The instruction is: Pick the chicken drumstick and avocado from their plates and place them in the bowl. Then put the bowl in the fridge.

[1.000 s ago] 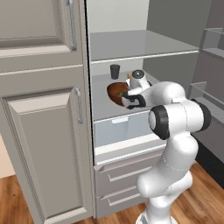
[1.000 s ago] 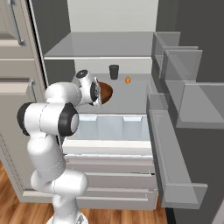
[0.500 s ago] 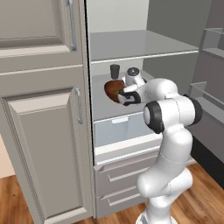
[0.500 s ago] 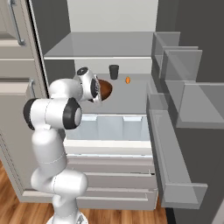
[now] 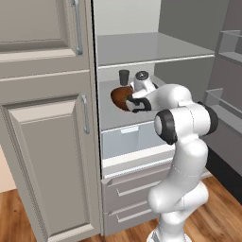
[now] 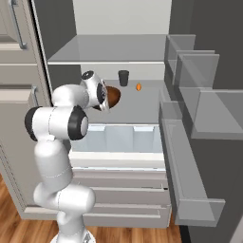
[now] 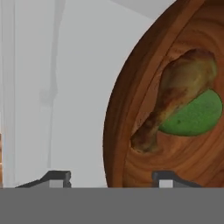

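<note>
End effector [image 7: 111, 177] open, straddling bowl [image 7: 131, 100] rim.

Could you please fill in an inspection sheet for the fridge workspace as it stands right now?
Surface: grey fridge shelf, carrying the bowl.
Job's things: bowl rests on the shelf; chicken drumstick and avocado lie inside it, touching each other.
Clutter: dark cup and a small orange item farther back on the same shelf, apart from the bowl.
End effector: open, fingertips straddling the bowl's rim, not clamped on it.
Cables: nothing seen.
Surroundings: fridge door with its bins swung open on the right; white drawer under the shelf; beige cabinet panels to the left; wooden floor.
</note>
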Controlling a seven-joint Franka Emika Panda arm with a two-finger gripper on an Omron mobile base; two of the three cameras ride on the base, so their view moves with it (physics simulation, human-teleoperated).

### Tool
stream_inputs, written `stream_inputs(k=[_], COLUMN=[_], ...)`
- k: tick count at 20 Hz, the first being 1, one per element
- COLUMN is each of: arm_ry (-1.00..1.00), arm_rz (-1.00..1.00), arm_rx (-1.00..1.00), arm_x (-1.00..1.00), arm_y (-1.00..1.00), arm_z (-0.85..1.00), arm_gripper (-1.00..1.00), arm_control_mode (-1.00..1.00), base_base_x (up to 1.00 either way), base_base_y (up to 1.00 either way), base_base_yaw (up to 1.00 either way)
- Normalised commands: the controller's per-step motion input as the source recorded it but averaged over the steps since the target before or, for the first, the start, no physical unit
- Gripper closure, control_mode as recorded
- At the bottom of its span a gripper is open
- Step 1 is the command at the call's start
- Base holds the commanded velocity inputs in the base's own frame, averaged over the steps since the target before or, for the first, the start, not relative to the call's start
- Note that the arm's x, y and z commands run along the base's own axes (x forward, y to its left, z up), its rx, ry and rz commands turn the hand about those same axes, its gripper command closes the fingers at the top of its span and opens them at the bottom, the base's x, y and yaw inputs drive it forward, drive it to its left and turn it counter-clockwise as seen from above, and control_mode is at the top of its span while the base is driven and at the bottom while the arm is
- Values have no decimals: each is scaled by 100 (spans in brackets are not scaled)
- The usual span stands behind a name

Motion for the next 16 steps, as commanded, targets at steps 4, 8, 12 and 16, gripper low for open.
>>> stream_inputs(k=[4,8,12,16], arm_ry=[-8,-13,-7,-3], arm_rz=[3,5,5,8], arm_rx=[0,0,3,4], arm_x=[-20,-35,-36,-46], arm_y=[0,-2,0,0], arm_z=[0,8,40,38], arm_gripper=[-100,-100,-100,-100], arm_control_mode=[-100,-100,-100,-100], base_base_x=[0,0,0,0], base_base_y=[0,0,0,0], base_base_yaw=[0,0,0,0])
